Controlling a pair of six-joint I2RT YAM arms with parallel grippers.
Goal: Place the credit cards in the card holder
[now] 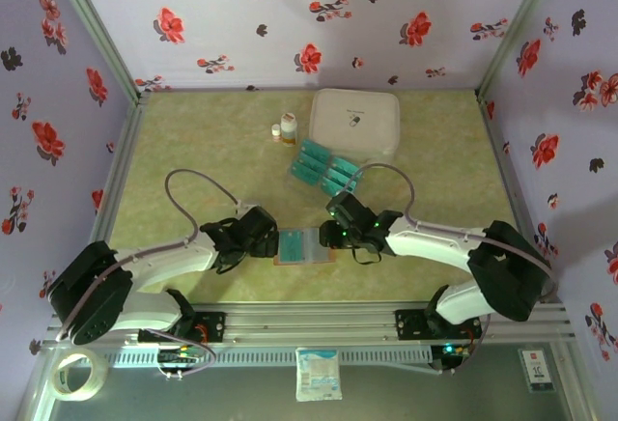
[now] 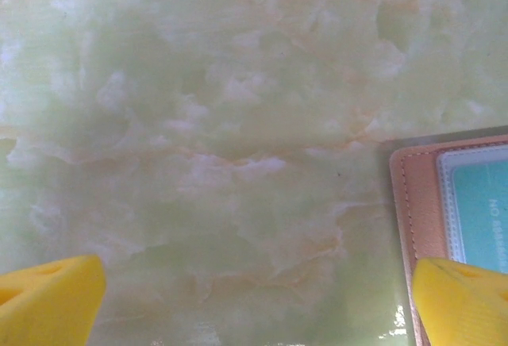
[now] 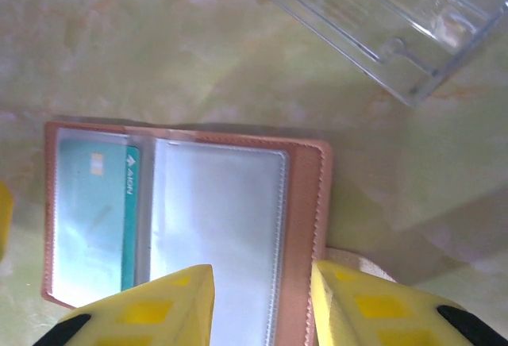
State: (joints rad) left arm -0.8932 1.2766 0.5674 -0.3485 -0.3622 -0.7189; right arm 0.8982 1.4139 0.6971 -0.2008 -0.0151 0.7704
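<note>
The card holder (image 3: 214, 219) lies opened flat on the counter (image 1: 193, 151), near the front edge and midway between my two arms. From the overhead camera its long axis runs left to right and its fold runs front to back, with the pale clear sleeves facing up. One teal credit card (image 3: 91, 203) sits in the left sleeve, its long side parallel to the fold. The right sleeve looks unfilled.

My right claw (image 3: 262, 306) hangs over the holder's right leaf with its yellow fingers (image 3: 159, 310) partly spread. One tip is over the clear sleeve and the other is just past the stitched brown edge, so that edge runs between them. I see no pinch on it. My left claw (image 2: 255, 298) sits at the holder's left side, spread wide. One tip overlaps the holder's corner and the other is over bare counter.

There is open marble to the left of the holder and a bare strip in front of it. Just beyond the right leaf, a corner of the clear tray (image 3: 381, 21) stands close, holding the remaining credit cards (image 1: 326, 168). Farther back are a white case (image 1: 355, 120) and two small bottles (image 1: 287, 123), well apart from the holder.
</note>
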